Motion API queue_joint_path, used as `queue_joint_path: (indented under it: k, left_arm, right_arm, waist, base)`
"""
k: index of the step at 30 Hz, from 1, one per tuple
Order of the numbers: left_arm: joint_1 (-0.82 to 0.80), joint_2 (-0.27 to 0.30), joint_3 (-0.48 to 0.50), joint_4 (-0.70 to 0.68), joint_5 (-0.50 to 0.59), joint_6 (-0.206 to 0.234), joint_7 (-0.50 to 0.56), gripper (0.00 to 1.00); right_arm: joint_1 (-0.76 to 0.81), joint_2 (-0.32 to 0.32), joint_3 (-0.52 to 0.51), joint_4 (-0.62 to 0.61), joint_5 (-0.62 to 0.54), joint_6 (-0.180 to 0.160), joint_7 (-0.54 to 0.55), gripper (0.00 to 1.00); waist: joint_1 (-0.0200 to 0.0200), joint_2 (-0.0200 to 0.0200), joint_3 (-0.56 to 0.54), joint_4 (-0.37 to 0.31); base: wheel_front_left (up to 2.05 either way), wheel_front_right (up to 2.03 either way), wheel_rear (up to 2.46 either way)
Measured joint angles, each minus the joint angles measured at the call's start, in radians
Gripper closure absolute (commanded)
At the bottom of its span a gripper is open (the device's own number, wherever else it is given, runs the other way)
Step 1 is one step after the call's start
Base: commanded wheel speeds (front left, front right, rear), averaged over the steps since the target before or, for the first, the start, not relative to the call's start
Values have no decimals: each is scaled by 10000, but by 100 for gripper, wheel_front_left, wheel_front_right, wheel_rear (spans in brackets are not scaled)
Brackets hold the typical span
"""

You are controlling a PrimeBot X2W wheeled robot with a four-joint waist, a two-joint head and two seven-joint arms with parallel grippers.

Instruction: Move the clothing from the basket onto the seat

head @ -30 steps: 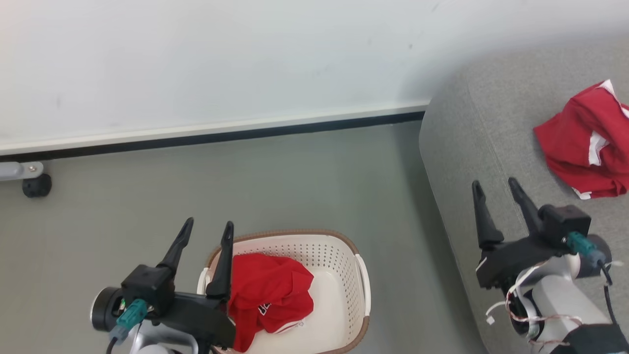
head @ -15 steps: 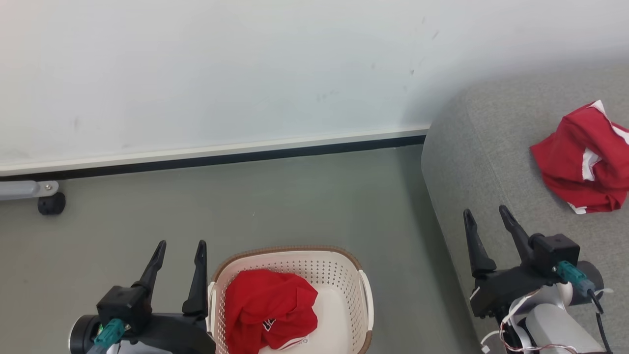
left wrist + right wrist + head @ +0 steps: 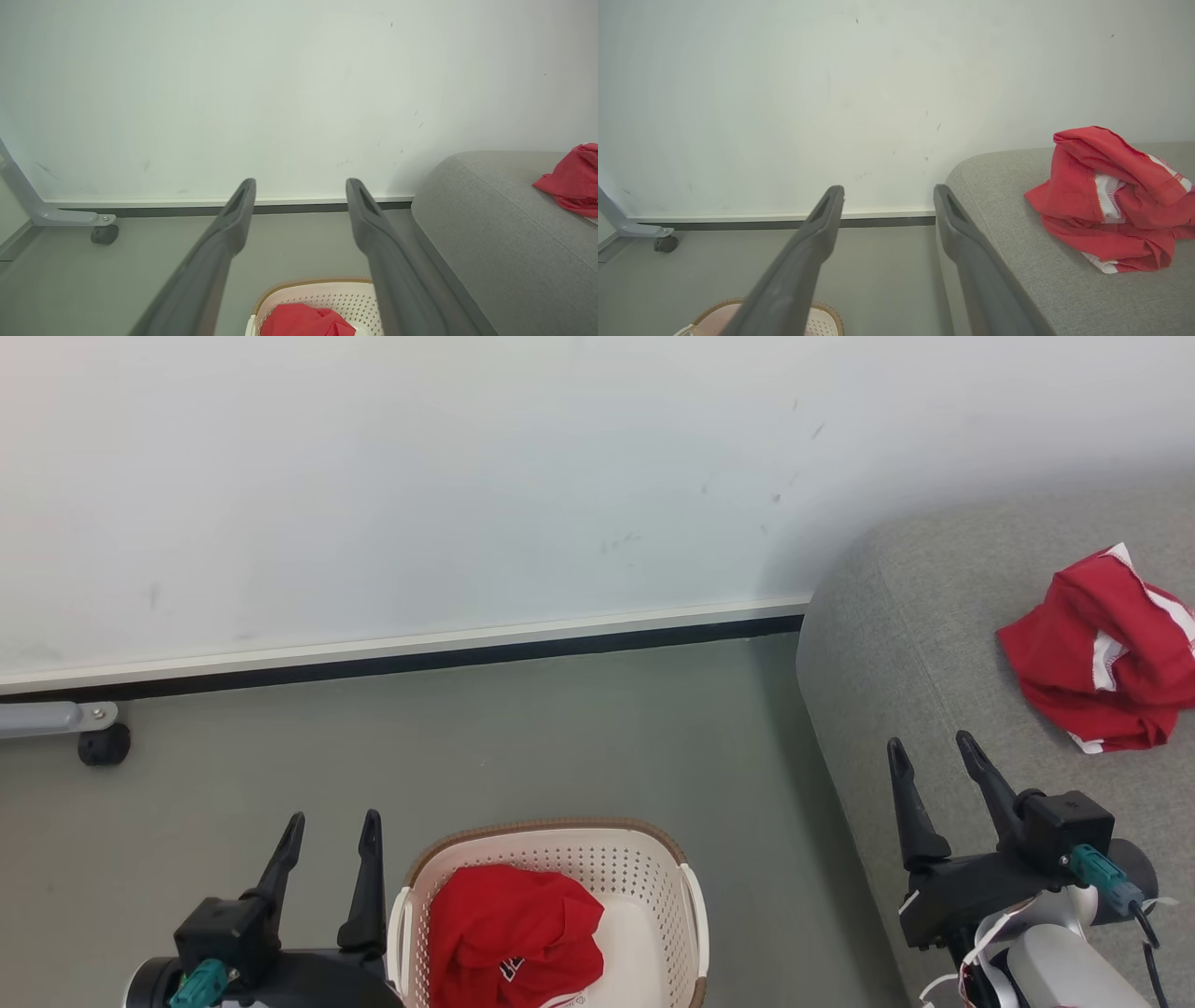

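Evidently the pick-up step: left pincer (image 3: 334, 816) and right pincer (image 3: 928, 741) gape, empty. Red clothing (image 3: 513, 933), seemingly one piece, lies in the basket (image 3: 560, 826) just right of the left pincer, which likely must dip in next.

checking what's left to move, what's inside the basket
One crumpled red garment fills the left of the basket; bare cream bottom shows to its right. Anything beneath the garment is covered, and the basket's near end is out of frame.
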Motion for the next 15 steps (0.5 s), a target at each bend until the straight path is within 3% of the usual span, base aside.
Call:
queue_joint_path:
  k: [15]
  left_arm:
    - [14, -81, 111, -69, 88, 4, 146, 0]
  right_arm:
    - [143, -75, -111, -504, -4, -77, 276, 0]
  waist:
    - [0, 0, 1, -31]
  base:
    - [0, 0, 0]
